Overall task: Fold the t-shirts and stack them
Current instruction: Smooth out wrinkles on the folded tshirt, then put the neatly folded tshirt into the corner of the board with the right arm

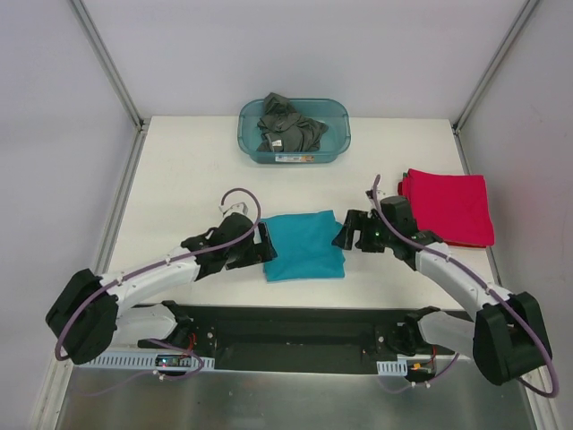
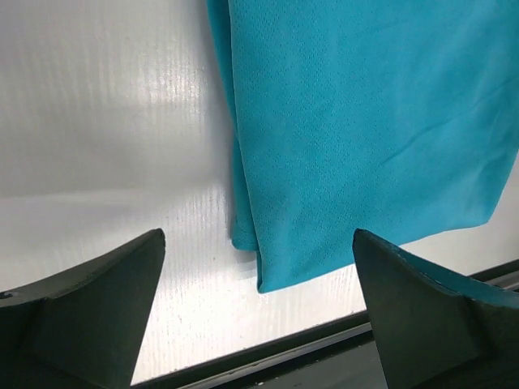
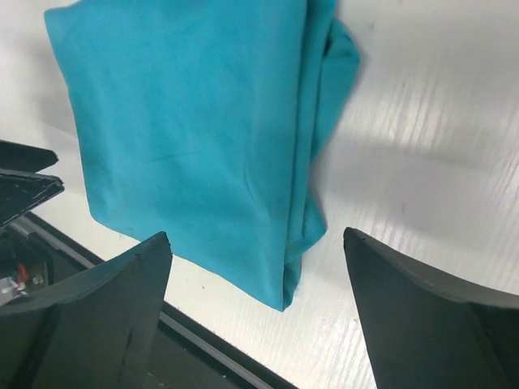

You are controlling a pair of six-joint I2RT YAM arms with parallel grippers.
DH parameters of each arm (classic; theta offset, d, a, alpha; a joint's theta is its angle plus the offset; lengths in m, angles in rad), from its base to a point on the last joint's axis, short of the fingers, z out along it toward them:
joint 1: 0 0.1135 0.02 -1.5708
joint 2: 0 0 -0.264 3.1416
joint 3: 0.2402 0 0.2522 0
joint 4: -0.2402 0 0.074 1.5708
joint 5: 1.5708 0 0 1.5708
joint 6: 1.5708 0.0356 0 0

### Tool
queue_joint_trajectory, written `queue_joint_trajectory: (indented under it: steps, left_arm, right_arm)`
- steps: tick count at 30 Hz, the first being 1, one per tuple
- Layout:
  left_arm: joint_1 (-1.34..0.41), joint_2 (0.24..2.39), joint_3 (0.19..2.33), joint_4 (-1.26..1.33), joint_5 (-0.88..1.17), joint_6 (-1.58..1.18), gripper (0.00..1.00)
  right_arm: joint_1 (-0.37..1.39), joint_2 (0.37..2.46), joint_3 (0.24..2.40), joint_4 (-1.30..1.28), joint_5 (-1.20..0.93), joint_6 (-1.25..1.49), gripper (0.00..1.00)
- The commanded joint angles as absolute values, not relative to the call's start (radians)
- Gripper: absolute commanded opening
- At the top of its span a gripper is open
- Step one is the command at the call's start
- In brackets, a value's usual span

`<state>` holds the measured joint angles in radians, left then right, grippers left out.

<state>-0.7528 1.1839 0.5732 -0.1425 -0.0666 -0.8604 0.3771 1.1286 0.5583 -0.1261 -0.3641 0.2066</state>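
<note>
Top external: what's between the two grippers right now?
The folded teal t-shirt, flat on the table. The left gripper is at its left edge, the right gripper at its right edge, both open. Clearest in the top view.

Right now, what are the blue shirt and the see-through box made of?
The teal t-shirt looks like soft matte knit fabric, maybe polyester: up close it shows a fine dotted weave and limp folds. The tub looks like smooth translucent blue-green plastic: the dark grey clothes show through its walls.
</note>
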Motion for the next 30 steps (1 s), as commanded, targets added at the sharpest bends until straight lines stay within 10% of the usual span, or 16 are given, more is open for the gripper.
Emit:
queue_joint_trajectory:
  steps: [1, 18, 26, 30]
  left_arm:
    - [-0.739, 1.092, 0.592, -0.225, -0.146, -0.815, 0.99]
    - [-0.703, 0.595, 0.454, -0.489, -0.468, -0.867, 0.99]
    - [-0.703, 0.606, 0.482, -0.518, -0.462, -0.87, 0.99]
    - [-0.703, 0.604, 0.479, -0.528, -0.476, -0.885, 0.99]
  right_arm:
    - [0.448, 1.167, 0.673, -0.256, -0.194, 0.111, 0.92]
    - [0.655, 1.643, 0.982, -0.38, -0.006, 0.118, 0.89]
    - [0.726, 1.747, 1.025, -0.425, 0.067, 0.158, 0.69]
    - [0.726, 1.756, 1.011, -0.402, 0.064, 0.16, 0.42]
